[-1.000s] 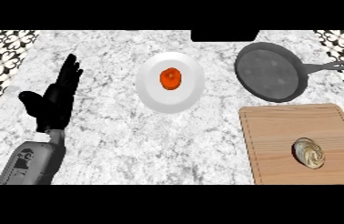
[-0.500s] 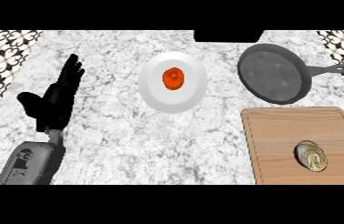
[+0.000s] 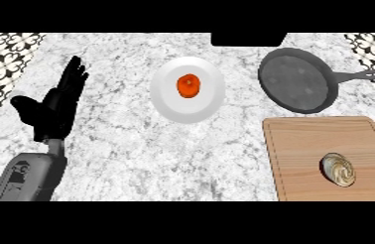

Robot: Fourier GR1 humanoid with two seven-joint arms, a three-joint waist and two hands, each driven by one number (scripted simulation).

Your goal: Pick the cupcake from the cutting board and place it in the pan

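At the far left, the left hand [image 3: 55, 106] rests above the marble counter [image 3: 124, 158], its grey forearm coming up from the near left corner. Its fingers are straight and point toward the far side, the thumb spread out to the left; it is released and holds nothing. It is well apart from everything else on the counter.

To the right of it, near the middle, a white plate [image 3: 164, 101] lies on the counter. It looks taller than wide. A small orange piece of food [image 3: 188, 85] sits on it, a little far of the plate's centre.

Further right, toward the far side, a dark grey pan [image 3: 296, 82] lies flat on the counter with nothing in it. Its handle runs off to the right edge of the view.

Near of the pan, a wooden cutting board [image 3: 307, 144] fills the near right corner, its far edge just beside the pan's near rim. The cupcake [image 3: 339, 169] sits on the board toward its near right part, well apart from the pan and from the left hand. It appears as an oval with pale swirled top and a darker rim on its left side. Its long axis runs near to far; whether it stands upright or leans cannot be told from this steep view.

The right hand does not show.
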